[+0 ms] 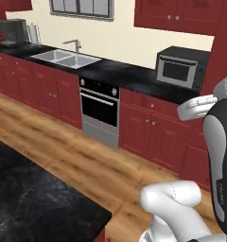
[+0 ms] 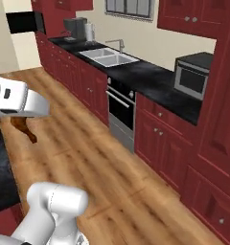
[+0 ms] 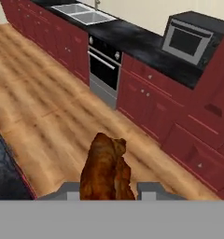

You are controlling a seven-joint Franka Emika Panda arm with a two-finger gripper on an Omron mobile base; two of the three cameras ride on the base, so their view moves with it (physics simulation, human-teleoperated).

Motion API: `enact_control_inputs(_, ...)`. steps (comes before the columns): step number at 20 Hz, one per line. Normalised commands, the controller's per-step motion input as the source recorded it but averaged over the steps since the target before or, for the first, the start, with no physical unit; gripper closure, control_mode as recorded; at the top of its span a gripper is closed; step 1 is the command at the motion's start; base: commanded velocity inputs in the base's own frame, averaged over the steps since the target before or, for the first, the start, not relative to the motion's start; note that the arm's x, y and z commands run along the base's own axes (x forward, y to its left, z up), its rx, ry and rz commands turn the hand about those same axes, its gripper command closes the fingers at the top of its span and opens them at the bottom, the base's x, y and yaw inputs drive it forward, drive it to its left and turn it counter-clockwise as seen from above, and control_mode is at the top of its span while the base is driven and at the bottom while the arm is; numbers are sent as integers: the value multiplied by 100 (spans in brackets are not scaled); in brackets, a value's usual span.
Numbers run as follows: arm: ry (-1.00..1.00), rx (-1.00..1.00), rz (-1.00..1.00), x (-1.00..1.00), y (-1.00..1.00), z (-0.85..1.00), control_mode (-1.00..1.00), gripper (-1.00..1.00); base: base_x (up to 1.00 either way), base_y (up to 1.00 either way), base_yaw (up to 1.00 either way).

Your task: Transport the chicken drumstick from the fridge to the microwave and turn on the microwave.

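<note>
One item is carried: the chicken drumstick (image 3: pixel 106 170) is seen clamped between the two finger tips of the gripper (image 3: pixel 108 190), jaws closed on its sides, held above the wooden floor (image 3: pixel 48 107). In the right base view the drumstick (image 2: pixel 24 126) hangs below the white hand.

The microwave (image 3: pixel 188 39) is seen on the black counter (image 3: pixel 132 39), well apart from the gripper, door shut.

Risks, as judged:
- Meat could be lost onto the floor in transit; the grip covers only its lower part, and the piece is rounded and uneven.
- With the door closed, nothing can be placed inside until it is opened; the occupied gripper makes that awkward.

Surroundings: an oven (image 1: pixel 100 111) below the counter, a double sink (image 1: pixel 65 58) further along, a coffee machine (image 1: pixel 13 31) at the far end, red cabinets (image 1: pixel 151 130) throughout. A dark island top (image 1: pixel 35 198) is noted near the base; it could be clipped when the base is turned.
</note>
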Motion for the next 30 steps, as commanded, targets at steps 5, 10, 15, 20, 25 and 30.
enact_control_inputs(5, 0, 0, 0, 0, 0, 0, 100, 100, 65, -48, 49)
enact_control_inputs(10, 0, 0, 0, 0, 0, 0, 100, 100, 76, -21, 49)
enact_control_inputs(15, 0, 0, 0, 0, 0, 0, 100, 100, 99, -3, 47)
enact_control_inputs(20, 0, 0, 0, 0, 0, 0, 100, 100, 100, -14, 46)
enact_control_inputs(25, 0, 0, 0, 0, 0, 0, 100, 100, 100, -46, 39)
enact_control_inputs(30, 0, 0, 0, 0, 0, 0, 100, 100, 100, -76, 29)
